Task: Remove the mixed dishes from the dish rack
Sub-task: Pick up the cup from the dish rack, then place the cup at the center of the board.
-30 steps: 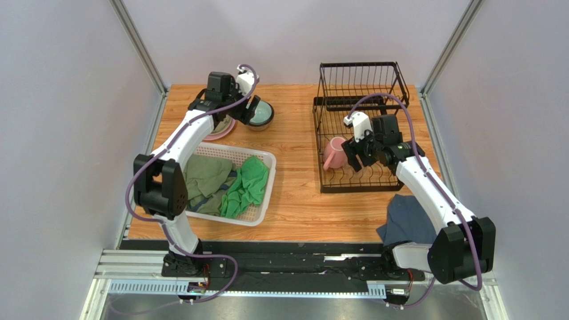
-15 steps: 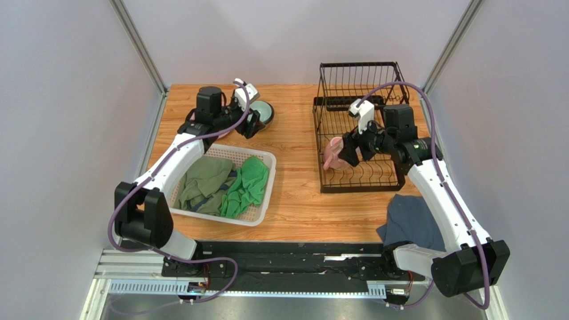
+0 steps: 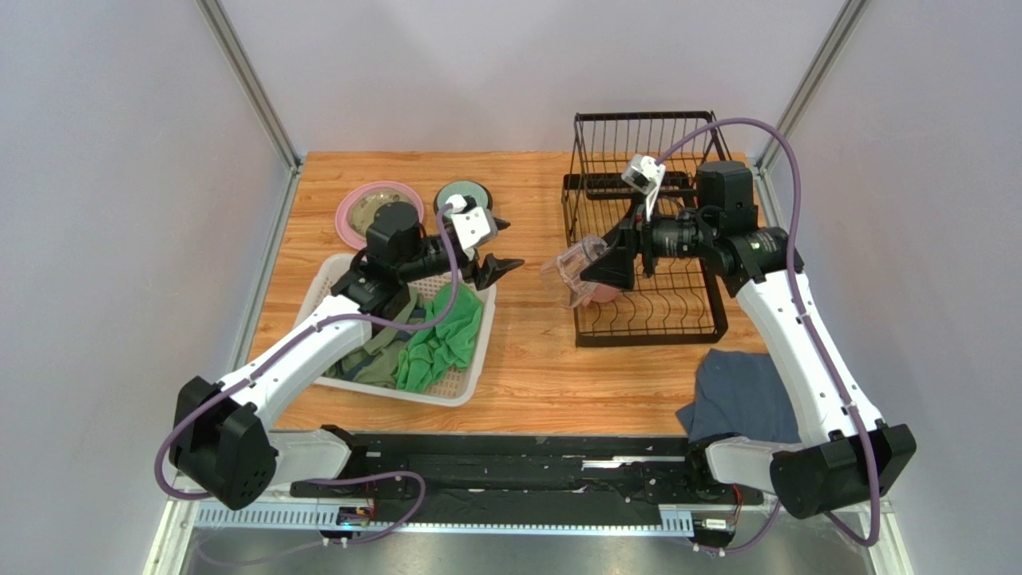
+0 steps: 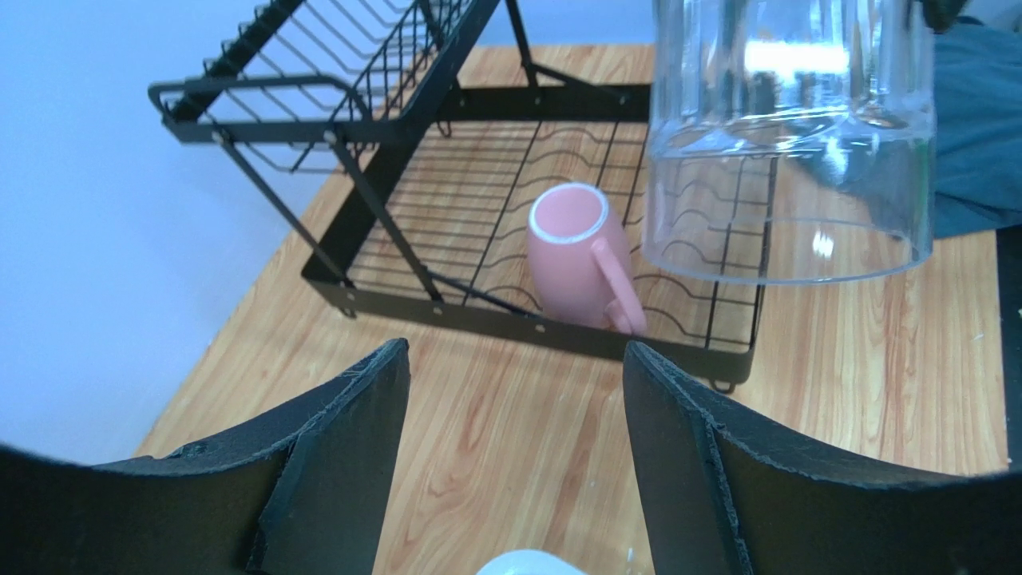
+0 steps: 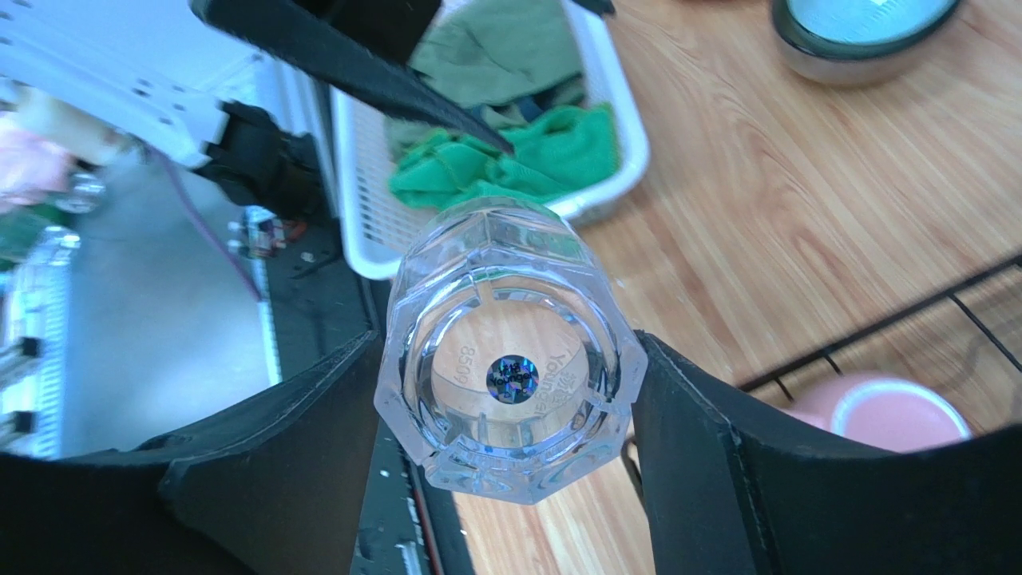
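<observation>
While the earlier views have the right arm bent low over the lower tray of the dish rack point(image 3: 649, 321), it now stretches leftward, and the right tool point(image 3: 613, 259) is clamped on the clear glass cup point(image 3: 578, 260), one finger pressed against each side of its faceted wall. The cup has come out of the rack and hangs in the air just past the rack's left edge, above the bare tabletop point(image 3: 528, 359), lying roughly on its side with its base turned back toward the wrist and its mouth facing left. The pink mug point(image 4: 573, 252) is where it was, upside down on the lower tray near the front left corner, its handle pointing toward the near edge. The left arm has also moved: a second ago it reached into the far left corner, and now it has pulled back over the far rim of the white basket point(image 3: 470, 386) holding the green cloths point(image 3: 446, 330). The left tool point(image 3: 504, 244) points right toward the cup, its jaws spread wide with nothing between them, near the cup but not touching it. With the arm gone, the large pink plate point(image 3: 355, 213) and the teal bowl point(image 3: 462, 195) sit uncovered at the back of the tabletop.
</observation>
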You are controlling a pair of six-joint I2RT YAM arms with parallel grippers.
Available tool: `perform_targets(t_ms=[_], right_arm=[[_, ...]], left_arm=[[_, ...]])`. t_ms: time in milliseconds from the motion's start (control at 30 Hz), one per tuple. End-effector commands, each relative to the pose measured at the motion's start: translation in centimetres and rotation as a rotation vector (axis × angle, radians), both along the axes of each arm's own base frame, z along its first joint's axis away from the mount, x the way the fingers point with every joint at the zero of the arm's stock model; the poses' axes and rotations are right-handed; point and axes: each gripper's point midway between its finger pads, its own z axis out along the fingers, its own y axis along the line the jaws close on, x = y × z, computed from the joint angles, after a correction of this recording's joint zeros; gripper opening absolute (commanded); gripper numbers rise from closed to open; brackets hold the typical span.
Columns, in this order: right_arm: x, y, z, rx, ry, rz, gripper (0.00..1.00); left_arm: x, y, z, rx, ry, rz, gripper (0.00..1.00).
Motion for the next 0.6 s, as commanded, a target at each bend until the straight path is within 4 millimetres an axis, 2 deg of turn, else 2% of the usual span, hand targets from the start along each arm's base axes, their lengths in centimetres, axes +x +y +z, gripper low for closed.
perform_targets(t_ms=[0, 233, 567], right_arm=[[-1.2, 1.4, 4.4, 0.154, 0.026, 0.148, 0.06], [-0.9, 2.0, 5.4, 0.233, 0.113, 0.232, 0.06], [-0.4, 2.4, 5.7, 0.267, 0.153, 0.261, 0.03]], left_arm=[[-1.4, -0.6, 4.4, -0.13, -0.099, -0.006, 0.73], [-3.0, -0.4, 4.7, -0.204, -0.102, -0.025, 0.74], [-5.4, -1.9, 5.0, -0.271, -0.025, -0.128, 0.76]])
